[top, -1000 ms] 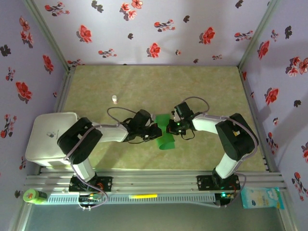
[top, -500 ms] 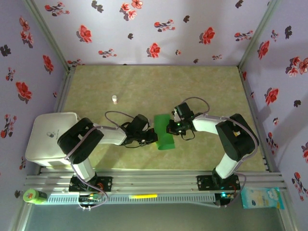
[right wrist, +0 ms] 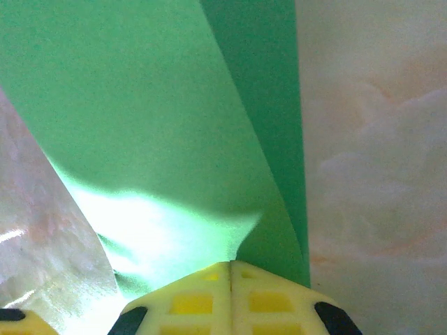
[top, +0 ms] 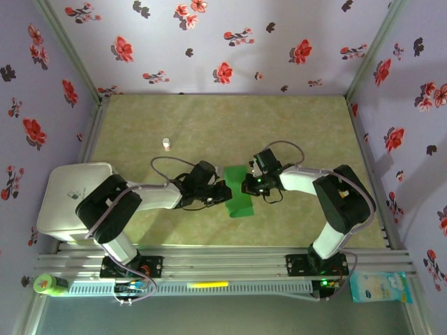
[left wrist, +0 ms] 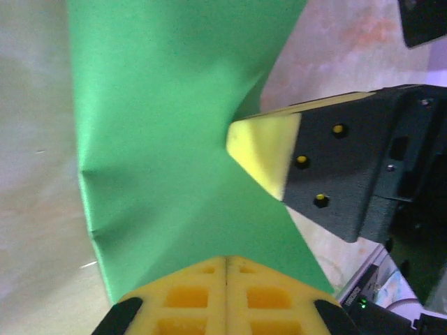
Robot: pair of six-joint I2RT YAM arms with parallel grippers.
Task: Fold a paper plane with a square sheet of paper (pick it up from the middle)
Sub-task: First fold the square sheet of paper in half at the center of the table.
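Floral walls [top: 209,42] ring a beige table [top: 300,132], where the left gripper [top: 226,192] and right gripper [top: 245,187], jaws pressed together, each pinch the creased green paper [top: 241,204] from opposite sides.

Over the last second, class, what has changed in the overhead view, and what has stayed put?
The left end effector drew back leftward and toward the near edge, baring more of the green sheet of paper, then returned to it; that arm's elbow swung left. Both end effectors stayed shut. The right end effector, small white bottle and white box stayed put.
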